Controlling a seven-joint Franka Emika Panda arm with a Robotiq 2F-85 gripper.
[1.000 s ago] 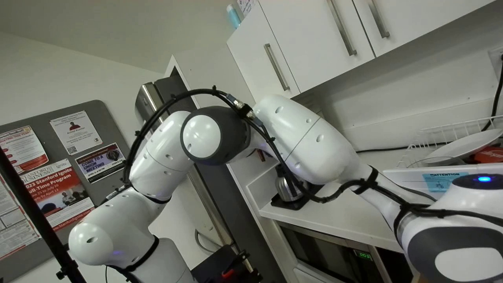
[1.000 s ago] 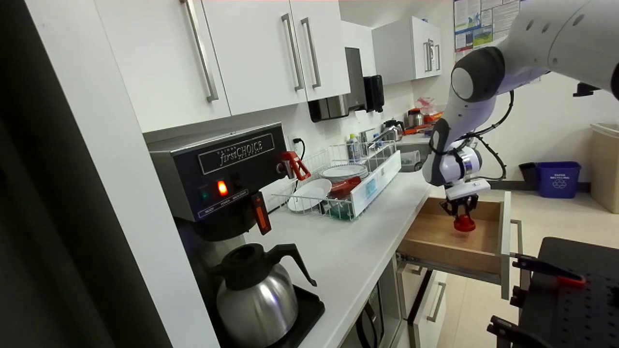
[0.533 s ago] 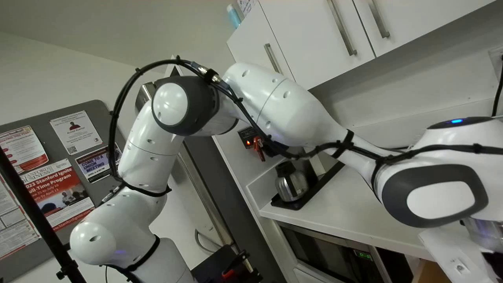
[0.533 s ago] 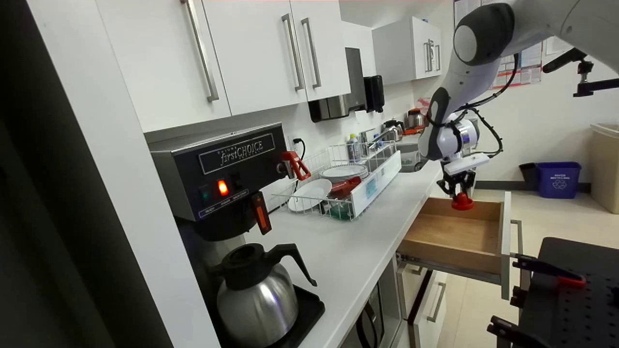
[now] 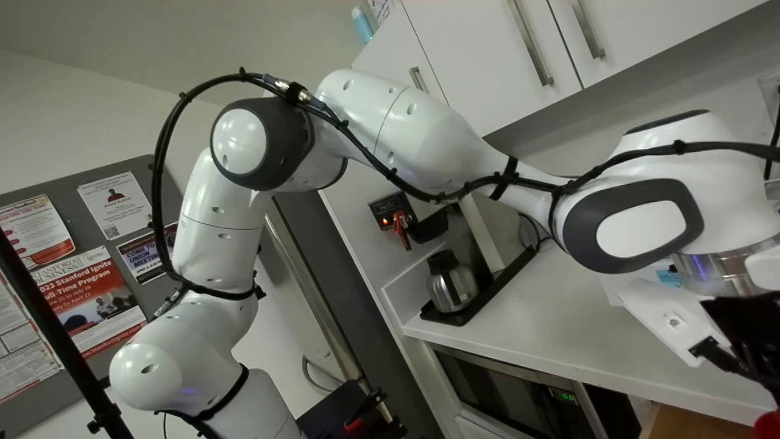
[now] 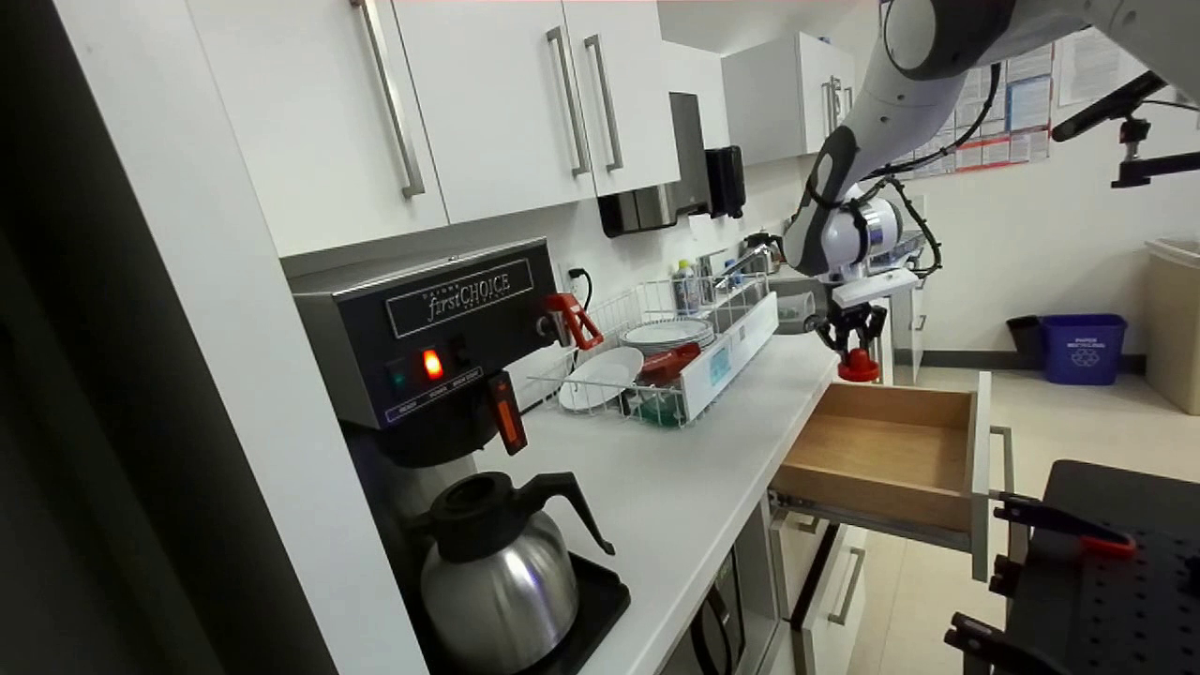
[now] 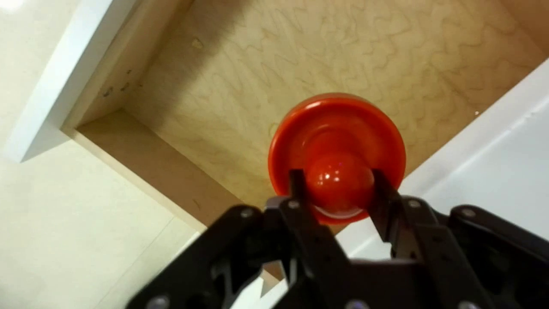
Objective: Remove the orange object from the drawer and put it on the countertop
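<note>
My gripper (image 7: 339,176) is shut on the round knob of the orange object (image 7: 339,107), a glossy red-orange piece with a wide round rim below the knob. In an exterior view the gripper (image 6: 851,333) holds the orange object (image 6: 858,367) above the open wooden drawer (image 6: 881,502), near the countertop's front edge. In an exterior view the orange object (image 5: 768,425) is cut off at the right border. The drawer floor (image 7: 240,98) lies below it in the wrist view. The pale countertop (image 6: 619,487) also shows in an exterior view (image 5: 548,329) and at the right in the wrist view (image 7: 506,159).
A wire dish rack (image 6: 727,342) with plates stands on the countertop along the wall. A coffee machine (image 6: 450,328) and a steel carafe (image 6: 502,595) stand at the near end. A black perforated board (image 6: 1116,581) with clamps is beside the drawer.
My gripper has lifted the orange object up out of the drawer and moved it toward the countertop side. The drawer has stayed open and the grip has held.
</note>
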